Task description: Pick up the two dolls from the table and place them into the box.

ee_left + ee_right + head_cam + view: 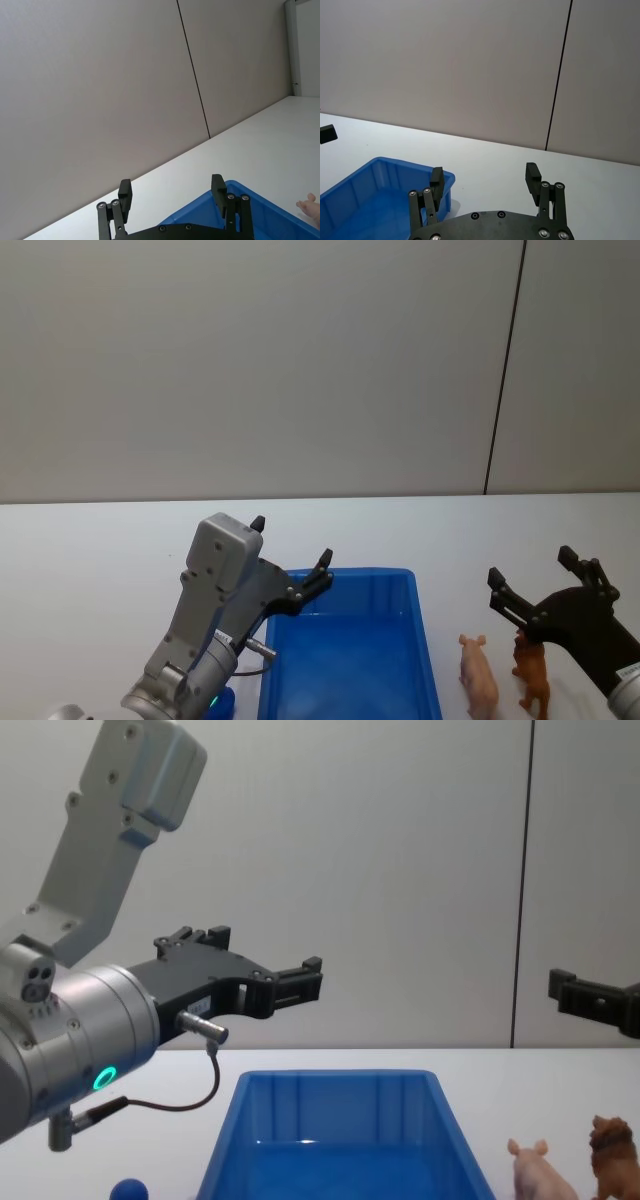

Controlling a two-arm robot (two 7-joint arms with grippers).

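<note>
Pig [478,676] and lion [532,682] on table [100,540] beside box [421,640], left gripper [291,541] spread above box edge, right gripper [531,565] spread above lion.

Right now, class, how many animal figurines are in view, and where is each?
2. The pink pig stands on the table just right of the blue box; the brown lion stands beside it, farther from the box. The box's near end is out of frame.

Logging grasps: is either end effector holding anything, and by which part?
Nothing is held. The left end effector and right end effector are both open and empty; the pig and lion stand on the table.
</note>
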